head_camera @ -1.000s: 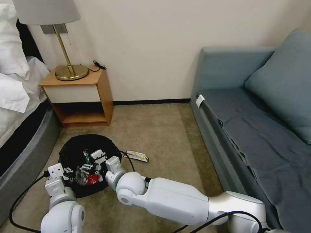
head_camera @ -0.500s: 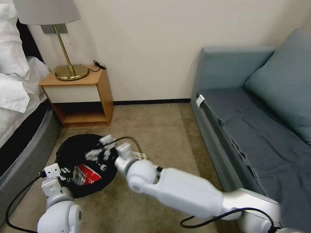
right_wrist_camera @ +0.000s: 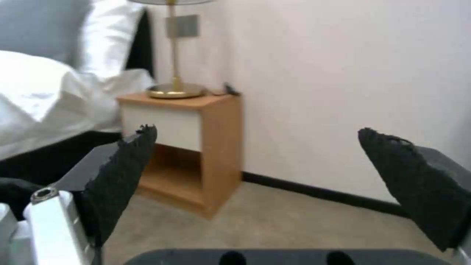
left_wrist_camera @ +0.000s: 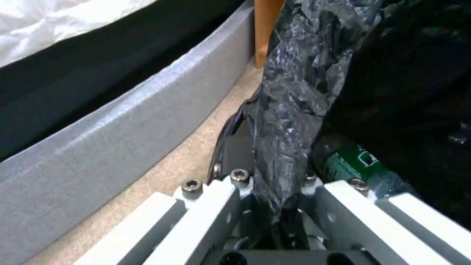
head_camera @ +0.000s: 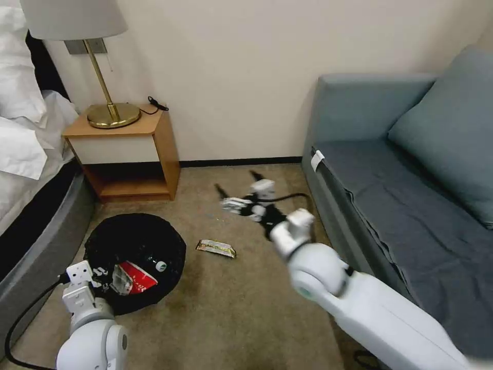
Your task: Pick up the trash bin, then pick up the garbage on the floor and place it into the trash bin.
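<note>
The trash bin (head_camera: 134, 257) stood on the carpet beside the grey bed base (head_camera: 36, 267), its crinkly black bag (left_wrist_camera: 294, 95) folded over the rim. Inside lay a crushed red-and-white packet (head_camera: 137, 278), a clear bottle with a green label (left_wrist_camera: 349, 162) and a white cap (head_camera: 160, 266). The left gripper (head_camera: 84, 275) sat at the bin's near rim, its fingers (left_wrist_camera: 234, 154) pinching the bag-covered edge between them. A flat silvery-gold snack wrapper (head_camera: 216, 248) lay on the floor just beside the bin, apart from it. The right gripper (head_camera: 237, 194) hung above the carpet near the sofa's front corner, well apart from the bin, its black-padded fingers (right_wrist_camera: 123, 176) spread wide with nothing between them.

The floor was beige carpet (head_camera: 246, 308). A wooden nightstand (head_camera: 128, 154) stood against the cream wall with a brass lamp (head_camera: 110, 110) on top. White bedding (head_camera: 25, 133) showed to the robot's left, and a blue-grey sofa (head_camera: 411, 205) with a cushion (head_camera: 452, 128) to its right
</note>
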You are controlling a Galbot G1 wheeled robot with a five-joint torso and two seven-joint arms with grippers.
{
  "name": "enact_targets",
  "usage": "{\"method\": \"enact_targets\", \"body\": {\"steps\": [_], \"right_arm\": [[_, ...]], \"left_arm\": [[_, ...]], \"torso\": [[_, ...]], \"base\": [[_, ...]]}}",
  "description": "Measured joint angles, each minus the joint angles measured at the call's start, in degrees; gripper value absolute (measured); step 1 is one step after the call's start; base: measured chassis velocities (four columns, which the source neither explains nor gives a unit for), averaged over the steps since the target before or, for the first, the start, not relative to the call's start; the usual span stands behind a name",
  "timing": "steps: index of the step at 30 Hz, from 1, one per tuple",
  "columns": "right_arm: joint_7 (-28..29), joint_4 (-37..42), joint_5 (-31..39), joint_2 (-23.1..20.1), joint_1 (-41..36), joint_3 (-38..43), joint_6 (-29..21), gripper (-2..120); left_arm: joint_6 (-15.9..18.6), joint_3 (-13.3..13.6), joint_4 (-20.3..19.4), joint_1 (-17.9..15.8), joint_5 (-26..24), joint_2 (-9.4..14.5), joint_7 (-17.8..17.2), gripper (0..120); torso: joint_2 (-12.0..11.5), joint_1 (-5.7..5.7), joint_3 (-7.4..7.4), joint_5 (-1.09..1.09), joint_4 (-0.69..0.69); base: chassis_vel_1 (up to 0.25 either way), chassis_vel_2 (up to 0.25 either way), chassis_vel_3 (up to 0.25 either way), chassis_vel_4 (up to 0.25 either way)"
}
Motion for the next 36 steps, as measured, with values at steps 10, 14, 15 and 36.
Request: {"method": "enact_targets", "body": {"steps": [10, 14, 15, 36], "right_arm": [[-0.58, 4.94, -10.75, 9.21, -20.15, 11.04, 2.62, 100], [-2.32, 4.4, -13.03, 12.17, -23.1, 11.63, 4.59, 100], [-2.32, 4.4, -13.03, 12.17, -23.1, 11.63, 4.59, 100], [-3.28, 2.35, -13.72, 12.69, -22.83, 10.78, 5.37, 100]], "left_arm": [[-0.04, -0.72, -0.57, 0.04, -0.13, -0.01, 0.04, 1], [-0.04, -0.93, -1.14, 0.16, -0.25, -0.01, 0.05, 1], [-0.04, -0.93, -1.14, 0.16, -0.25, -0.01, 0.05, 1], [-0.12, -1.0, -1.14, 0.02, -0.5, -0.01, -0.2, 1]], "torso": [[0.0, 0.0, 0.0, -0.02, 0.0], [0.0, 0.0, 0.0, -0.03, 0.0], [0.0, 0.0, 0.0, -0.03, 0.0], [0.0, 0.0, 0.01, -0.02, 0.0]], "base": [[0.0, 0.0, 0.0, 0.0], [0.0, 0.0, 0.0, 0.0], [0.0, 0.0, 0.0, 0.0], [-0.114, 0.115, 0.119, -0.118]]}}
